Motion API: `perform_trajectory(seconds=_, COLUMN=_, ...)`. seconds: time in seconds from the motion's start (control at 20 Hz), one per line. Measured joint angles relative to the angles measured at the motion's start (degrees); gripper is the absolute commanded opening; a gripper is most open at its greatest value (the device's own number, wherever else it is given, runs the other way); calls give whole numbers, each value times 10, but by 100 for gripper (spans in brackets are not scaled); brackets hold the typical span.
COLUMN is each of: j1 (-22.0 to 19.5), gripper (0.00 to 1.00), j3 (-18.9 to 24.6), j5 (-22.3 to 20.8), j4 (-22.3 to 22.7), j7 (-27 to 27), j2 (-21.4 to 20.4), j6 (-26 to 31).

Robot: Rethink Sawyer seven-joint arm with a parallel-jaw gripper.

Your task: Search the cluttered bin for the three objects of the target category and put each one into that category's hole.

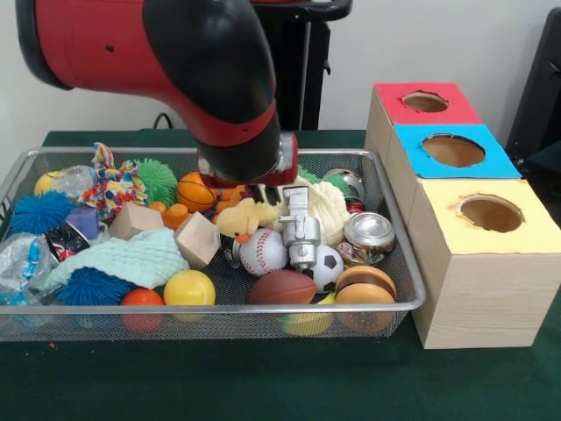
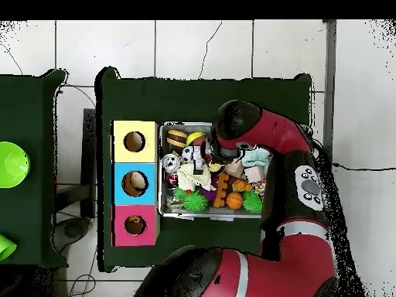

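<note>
The cluttered bin (image 1: 219, 308) is a wide silver mesh tray full of toys; it also shows in the overhead view (image 2: 162, 197). My gripper (image 1: 264, 204) reaches down into the bin's right half, behind a baseball (image 1: 263, 252). A pale yellow squishy toy (image 1: 238, 219) lies just left of it, apart from it. Orange shapes (image 1: 175, 213) by a small basketball (image 1: 195, 191) are partly hidden behind the arm; I see no stripes on them. In the overhead view the arm covers the gripper.
Three wooden boxes stand right of the bin with holes in red (image 1: 425, 102), blue (image 1: 453, 150) and yellow (image 1: 491, 213) tops. The bin also holds a football (image 1: 280, 287), burger toy (image 1: 365, 285), can (image 1: 368, 232), blue spiky balls (image 1: 39, 212), wooden blocks (image 1: 197, 239) and mint cloth (image 1: 131, 259).
</note>
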Motion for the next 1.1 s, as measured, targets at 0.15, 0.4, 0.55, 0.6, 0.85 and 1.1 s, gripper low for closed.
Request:
perform_trajectory(seconds=0.15, j1=18, gripper=0, j3=-8, j5=5, j4=12, j7=0, j2=-17, j6=20)
perform_trajectory(seconds=0.4, j1=51, gripper=0, j3=-23, j5=16, j4=36, j7=0, j2=-51, j6=46)
perform_trajectory(seconds=0.55, j1=61, gripper=0, j3=-28, j5=11, j4=46, j7=0, j2=-67, j6=18)
perform_trajectory(seconds=0.6, j1=60, gripper=0, j3=-28, j5=7, j4=48, j7=0, j2=-70, j6=0)
perform_trajectory(seconds=0.85, j1=53, gripper=100, j3=-30, j5=-28, j4=64, j7=0, j2=-83, j6=-133)
perform_trajectory(seconds=1.1, j1=36, gripper=100, j3=-39, j5=-104, j4=81, j7=0, j2=-91, j6=-313)
